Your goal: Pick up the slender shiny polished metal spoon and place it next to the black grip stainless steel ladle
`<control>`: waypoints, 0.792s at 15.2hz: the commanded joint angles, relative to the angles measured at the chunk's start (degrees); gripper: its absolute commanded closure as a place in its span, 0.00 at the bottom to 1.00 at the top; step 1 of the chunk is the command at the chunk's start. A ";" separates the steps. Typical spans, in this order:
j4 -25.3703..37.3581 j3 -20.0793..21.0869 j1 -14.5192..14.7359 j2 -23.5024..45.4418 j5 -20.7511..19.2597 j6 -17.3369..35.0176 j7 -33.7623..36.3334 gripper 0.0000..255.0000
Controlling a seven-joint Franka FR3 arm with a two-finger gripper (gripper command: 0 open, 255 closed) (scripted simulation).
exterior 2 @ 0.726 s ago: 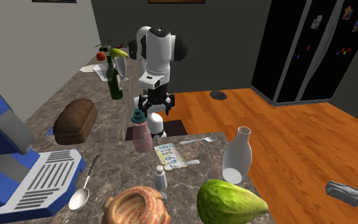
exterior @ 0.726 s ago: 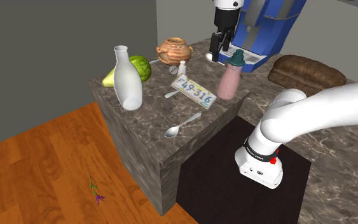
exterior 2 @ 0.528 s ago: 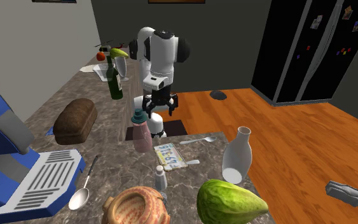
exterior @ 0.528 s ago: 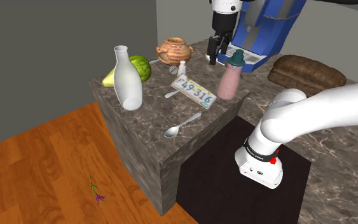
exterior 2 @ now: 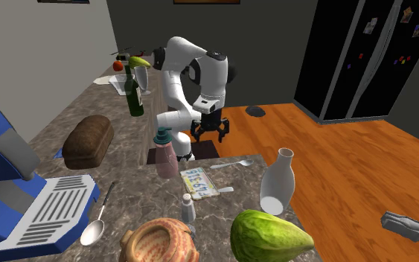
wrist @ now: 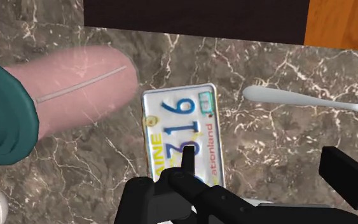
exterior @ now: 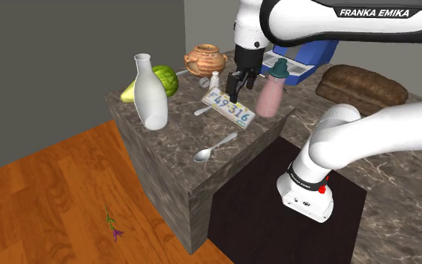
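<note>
In the shoulder view the pincer [exterior: 235,96] hangs released over the licence plate [exterior: 229,106] on the marble tabletop [exterior: 172,139], beside the pink bottle [exterior: 270,94]. The spoon [exterior: 216,146] lies flat near the tabletop's front edge, apart from the pincer, its long axis slanted: bowl toward that view's lower left, handle toward the plate. In the second exterior view the spoon [exterior 2: 234,163] runs along the far edge, bowl to that view's right. The ladle [exterior 2: 100,218] lies well apart from it beside a blue-and-white appliance [exterior 2: 21,201]. In the wrist view the 2 fingers stand apart with nothing between, and the spoon's [wrist: 298,100] handle end lies near the plate's corner.
</note>
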 commanded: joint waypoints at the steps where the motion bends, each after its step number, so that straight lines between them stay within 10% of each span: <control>1: -1.74 2.73 0.80 -0.26 2.12 2.60 3.42 0.00; 12: -3.97 20.94 2.27 8.45 10.85 20.08 22.55 0.00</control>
